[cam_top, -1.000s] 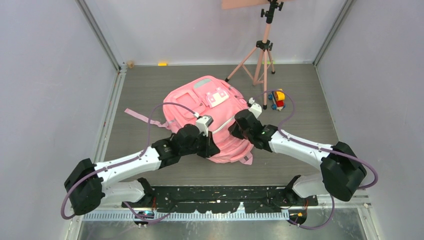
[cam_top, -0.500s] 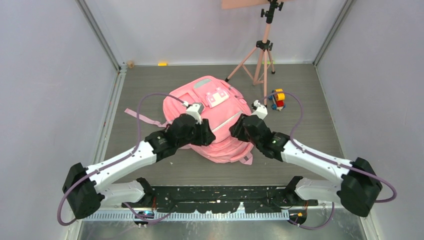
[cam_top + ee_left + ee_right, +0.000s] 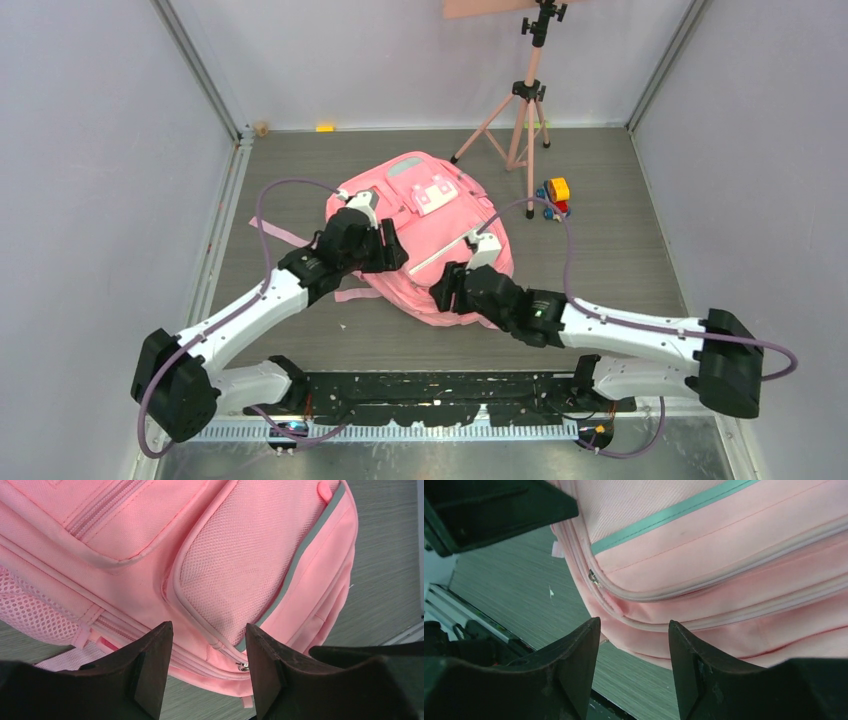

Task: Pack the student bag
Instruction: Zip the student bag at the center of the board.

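Jaws opened since earlier, left tool (image 3: 209,630) spread over student bag (image 3: 440,225), right tool (image 3: 634,625) spread at its edge

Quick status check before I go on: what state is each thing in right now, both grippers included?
student bag: lying flat on the table, front up, zips in view shut.
left gripper: open, empty, over the bag's left side.
right gripper: open, empty, at the bag's near edge.
tripod: standing upright behind the bag.
toy: on the table beside the tripod, outside the bag.
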Controlling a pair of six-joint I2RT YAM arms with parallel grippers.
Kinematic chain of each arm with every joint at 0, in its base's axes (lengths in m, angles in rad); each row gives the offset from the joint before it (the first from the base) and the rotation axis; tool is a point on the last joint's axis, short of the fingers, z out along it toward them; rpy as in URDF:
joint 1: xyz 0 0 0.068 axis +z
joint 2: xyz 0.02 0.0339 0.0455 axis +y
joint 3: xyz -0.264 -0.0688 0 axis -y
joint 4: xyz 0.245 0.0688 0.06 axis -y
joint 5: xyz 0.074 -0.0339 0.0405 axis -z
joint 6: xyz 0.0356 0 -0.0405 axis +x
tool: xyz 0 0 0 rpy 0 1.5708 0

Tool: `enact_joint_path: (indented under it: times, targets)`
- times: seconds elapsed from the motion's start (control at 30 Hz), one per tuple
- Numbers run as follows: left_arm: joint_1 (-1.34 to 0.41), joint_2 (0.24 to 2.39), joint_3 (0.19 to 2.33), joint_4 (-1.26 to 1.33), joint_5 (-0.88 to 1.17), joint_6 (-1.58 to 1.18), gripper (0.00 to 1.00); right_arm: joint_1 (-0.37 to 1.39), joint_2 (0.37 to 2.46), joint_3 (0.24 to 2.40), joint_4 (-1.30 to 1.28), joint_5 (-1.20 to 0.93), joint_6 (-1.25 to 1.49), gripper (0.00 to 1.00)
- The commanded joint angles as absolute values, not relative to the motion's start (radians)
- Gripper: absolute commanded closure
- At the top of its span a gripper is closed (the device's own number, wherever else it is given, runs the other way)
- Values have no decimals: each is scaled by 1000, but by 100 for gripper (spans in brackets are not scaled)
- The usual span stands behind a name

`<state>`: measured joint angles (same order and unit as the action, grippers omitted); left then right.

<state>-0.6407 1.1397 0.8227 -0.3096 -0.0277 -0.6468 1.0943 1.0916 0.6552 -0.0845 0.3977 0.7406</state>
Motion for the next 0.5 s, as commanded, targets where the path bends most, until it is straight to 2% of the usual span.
enact_joint_path:
  times: [0.0,0.3,0.47]
  targets:
    - [-623,1149,820,-246,-5,-645,43,1166,1181,755,-52,507,692,42]
    - [-607,1167,784,-201,29,-664,54,1176,1333,842,-76,545,719,50]
    - [-607,1179,772,-180,36,-675,56,1177,1367,849,-96,538,745,51]
